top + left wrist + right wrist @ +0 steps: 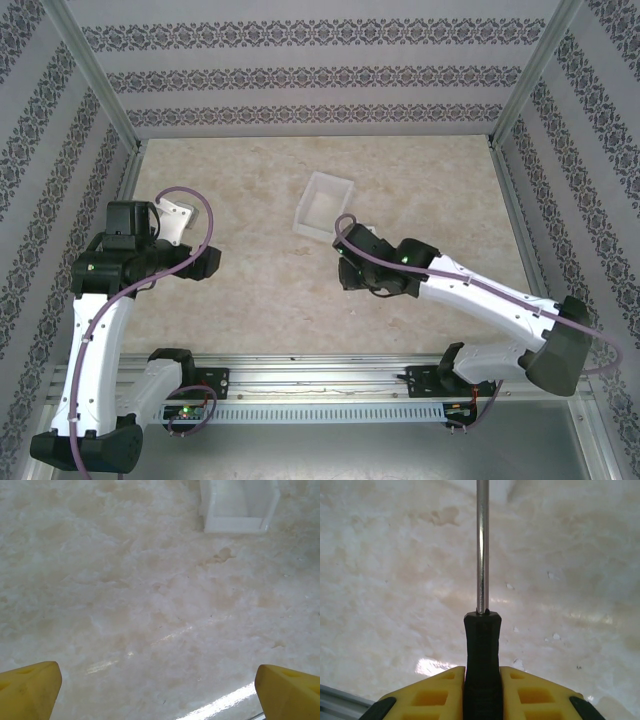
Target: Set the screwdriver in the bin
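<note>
While the right jaws are closed tight on the black handle of the small slim screwdriver, its thin bright metal shaft runs straight out ahead of them and past the top edge of the right wrist view. The two yellow fingers press against either side of the handle, and the beige, marbled tabletop lies behind the tool.

Seen from above, the right arm reaches from its base at the near right toward the middle of the tabletop. Its dark wrist end sits just on the near side of the small white, translucent rectangular plastic bin. The bin stands flat on the tabletop with its low walls up, turned slightly askew to the table edges. The screwdriver is in the jaws and not yet in the bin; from overhead it is too small to make out.

On the left side, the left arm is folded back on itself, well apart from the bin. In the left wrist view, its yellow fingertips sit in the two bottom corners with bare tabletop between them, so the left jaws stand wide open. The bin lies at the top of that view, right of centre.
</note>
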